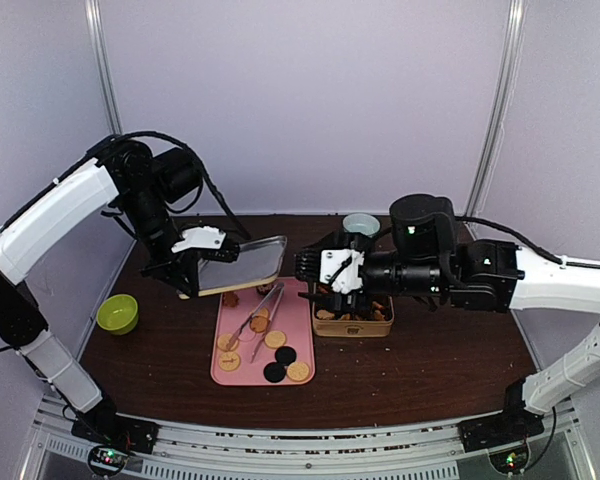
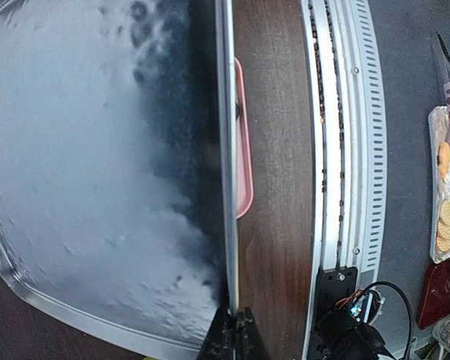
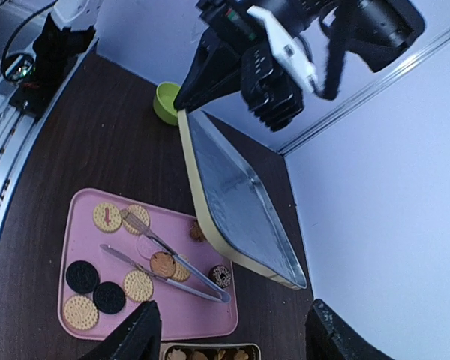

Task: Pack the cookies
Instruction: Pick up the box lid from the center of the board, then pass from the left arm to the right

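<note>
Pink tray (image 1: 300, 320) cookies (image 1: 275, 339) lie below, near-left of my right gripper (image 1: 308, 265), jaws spread and empty. Left gripper (image 1: 192, 268) clamps the tilted lid (image 1: 242, 262); right's nearer.

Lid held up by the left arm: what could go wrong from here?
1. The left gripper pinches the lid only at one edge, tilted; it may slip and drop onto the cookies and tongs on the pink tray below.
2. The open right gripper hovers at the tin, close to the lid's far end; the two could collide when the lid comes across.
</note>
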You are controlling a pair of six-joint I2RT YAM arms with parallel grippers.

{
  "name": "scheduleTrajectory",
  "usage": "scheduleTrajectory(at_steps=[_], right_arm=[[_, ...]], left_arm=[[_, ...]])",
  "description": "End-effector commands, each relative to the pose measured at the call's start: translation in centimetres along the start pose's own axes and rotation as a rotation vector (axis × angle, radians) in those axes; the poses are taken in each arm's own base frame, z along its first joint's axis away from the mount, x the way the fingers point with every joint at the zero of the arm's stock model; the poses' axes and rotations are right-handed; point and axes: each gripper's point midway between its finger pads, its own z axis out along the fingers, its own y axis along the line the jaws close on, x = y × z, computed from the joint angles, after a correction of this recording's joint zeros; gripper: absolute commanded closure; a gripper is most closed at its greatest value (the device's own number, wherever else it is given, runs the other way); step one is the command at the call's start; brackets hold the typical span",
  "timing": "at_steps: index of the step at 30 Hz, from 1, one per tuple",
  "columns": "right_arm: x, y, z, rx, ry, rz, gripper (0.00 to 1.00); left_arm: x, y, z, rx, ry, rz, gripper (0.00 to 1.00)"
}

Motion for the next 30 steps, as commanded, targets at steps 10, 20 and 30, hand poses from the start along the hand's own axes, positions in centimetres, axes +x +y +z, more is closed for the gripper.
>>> scheduleTrajectory(at_steps=[10,20,30], right_arm=[[2.8,1.3,4.3,0.045,0.232,-0.331,0.40],[1.9,1.8,6.9,0.068,0.232,-0.396,0.47],[2.0,1.2,4.0,0.195,0.168,-0.269,0.41]], left_arm=[[-0.4,-2.4,-0.2,-0.008,0.020,0.130,1.00],[-0.7,-3.4,0.4,0.018,0.032,0.164,1.00],[-0.3,-3.7,0.6,0.021,0.042,0.163,1.00]])
